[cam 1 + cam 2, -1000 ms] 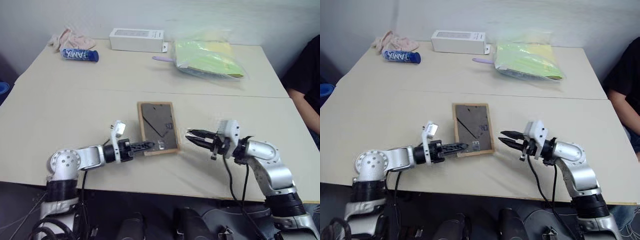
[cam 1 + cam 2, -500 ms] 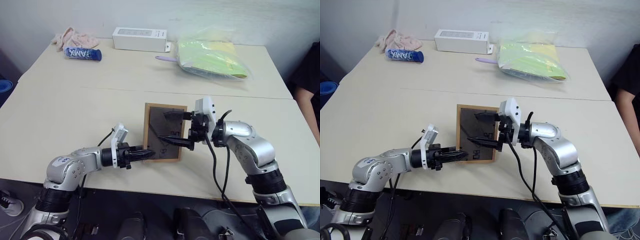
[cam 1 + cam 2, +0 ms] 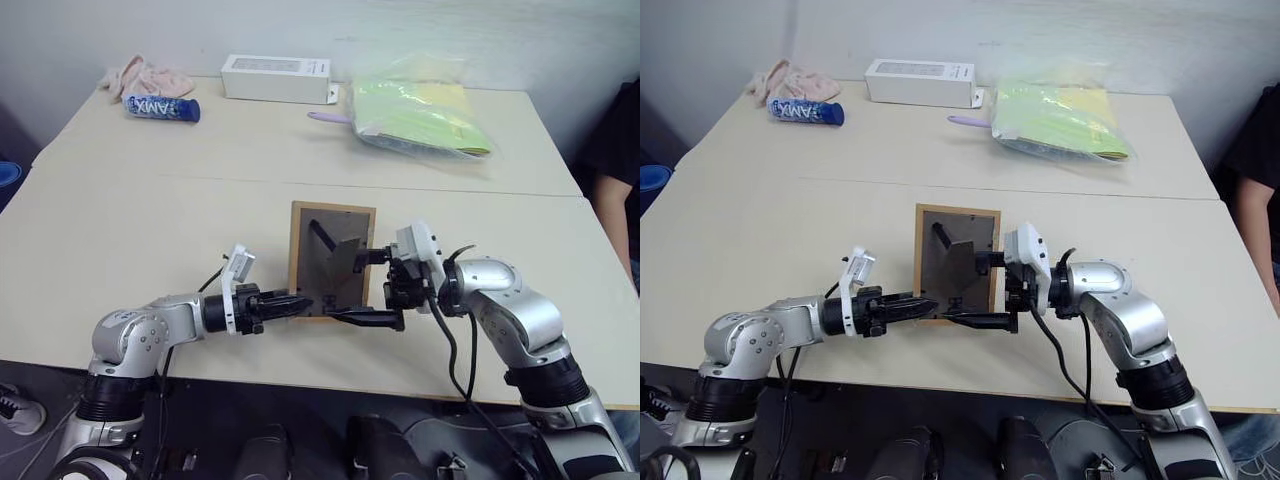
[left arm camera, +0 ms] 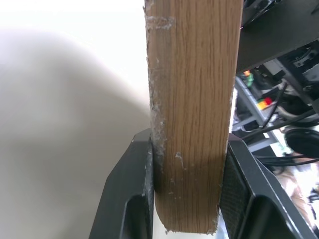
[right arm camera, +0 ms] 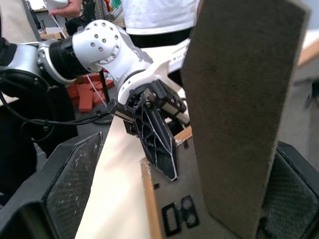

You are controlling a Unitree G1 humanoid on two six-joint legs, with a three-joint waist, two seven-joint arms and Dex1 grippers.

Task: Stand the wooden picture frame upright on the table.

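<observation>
Frame handling: rigid, light, stand hinged

Wooden picture frame point(image 3: 332, 258) is at the near middle of the table point(image 3: 150, 210), back facing the camera, fold-out stand point(image 5: 239, 114) swung out. Left gripper point(image 3: 300, 302) is clamped on the frame's lower wood edge (a stiff, secure hold); right gripper point(image 3: 380, 287) is spread wide around the stand, not gripping. The stand probably flexes, so load the wooden rim instead
</observation>
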